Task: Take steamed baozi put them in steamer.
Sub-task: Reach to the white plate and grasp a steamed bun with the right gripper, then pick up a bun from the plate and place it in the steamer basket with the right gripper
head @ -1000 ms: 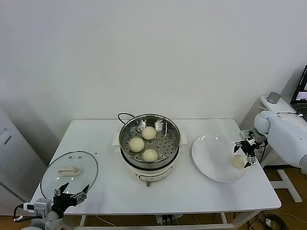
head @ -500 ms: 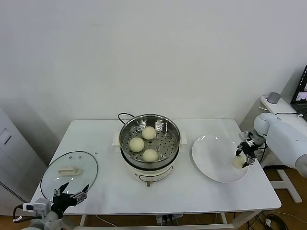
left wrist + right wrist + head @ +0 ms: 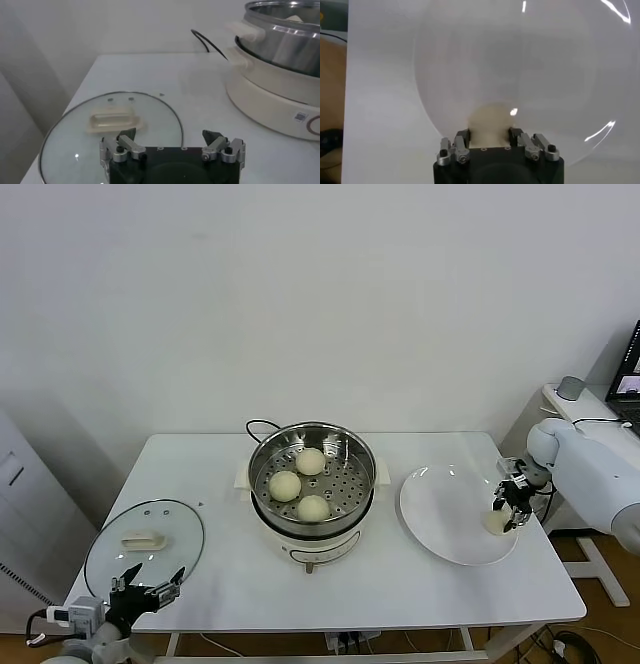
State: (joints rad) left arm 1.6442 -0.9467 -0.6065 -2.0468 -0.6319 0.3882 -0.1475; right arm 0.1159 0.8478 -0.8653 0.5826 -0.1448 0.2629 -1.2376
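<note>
Three pale steamed baozi (image 3: 311, 461) lie on the perforated tray inside the steel steamer (image 3: 310, 549) at the table's middle. A further baozi (image 3: 493, 524) rests on the right side of the white plate (image 3: 445, 504). My right gripper (image 3: 508, 509) is down over it, shut on it. The right wrist view shows the baozi (image 3: 490, 120) squeezed between both fingers of the right gripper (image 3: 489, 133), still sitting on the plate (image 3: 520, 65). My left gripper (image 3: 150, 589) is parked open at the table's front left corner.
The round glass lid (image 3: 140, 544) with a cream handle lies flat at the front left, just beyond the left gripper (image 3: 170, 136). The steamer's black cord (image 3: 207, 42) runs off behind the pot. The table's right edge is close to the plate.
My right gripper's fingers have closed from wide open onto the baozi on the plate and sunk slightly toward it. The left arm has not moved.
</note>
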